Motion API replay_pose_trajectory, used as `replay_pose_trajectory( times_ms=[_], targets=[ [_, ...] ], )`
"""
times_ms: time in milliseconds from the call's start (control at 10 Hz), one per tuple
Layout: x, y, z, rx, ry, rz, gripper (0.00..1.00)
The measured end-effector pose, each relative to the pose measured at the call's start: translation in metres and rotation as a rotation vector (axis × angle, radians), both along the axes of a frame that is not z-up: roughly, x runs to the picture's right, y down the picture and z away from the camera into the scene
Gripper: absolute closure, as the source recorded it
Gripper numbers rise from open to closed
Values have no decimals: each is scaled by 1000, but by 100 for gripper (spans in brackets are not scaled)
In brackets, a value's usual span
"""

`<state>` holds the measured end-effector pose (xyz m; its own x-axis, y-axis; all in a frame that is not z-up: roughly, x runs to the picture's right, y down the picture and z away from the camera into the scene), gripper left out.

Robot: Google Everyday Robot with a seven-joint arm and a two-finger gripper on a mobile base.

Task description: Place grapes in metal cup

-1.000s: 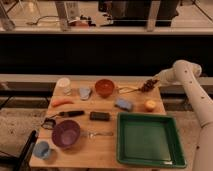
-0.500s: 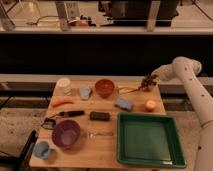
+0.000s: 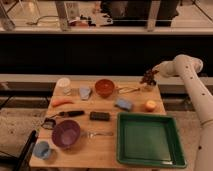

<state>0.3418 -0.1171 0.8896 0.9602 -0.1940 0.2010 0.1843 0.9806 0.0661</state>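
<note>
So far, the end effector (image 3: 150,75) hovers at the surface's (image 3: 102,150) one o'clock corner, clamped on the grapes (image 3: 148,79); carrying and dropping them into the cup (image 3: 85,92) right below remains.

No lettering, label, brand or number can be read anywhere. The counter (image 3: 102,150) and the things on it show no legible marks, nor does the hand (image 3: 152,75), clamped on the grapes (image 3: 147,79) above the counter's far right corner.
</note>
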Motion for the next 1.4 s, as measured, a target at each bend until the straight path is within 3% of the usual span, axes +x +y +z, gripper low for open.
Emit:
replay_pose_trajectory(
  times_ms=[400, 700, 1400],
  targets=[
    [14, -20, -8, 51, 39, 12, 100],
    [24, -23, -11, 67, 66, 18, 100],
    [33, -10, -33, 76, 101, 22, 100]
  ],
)
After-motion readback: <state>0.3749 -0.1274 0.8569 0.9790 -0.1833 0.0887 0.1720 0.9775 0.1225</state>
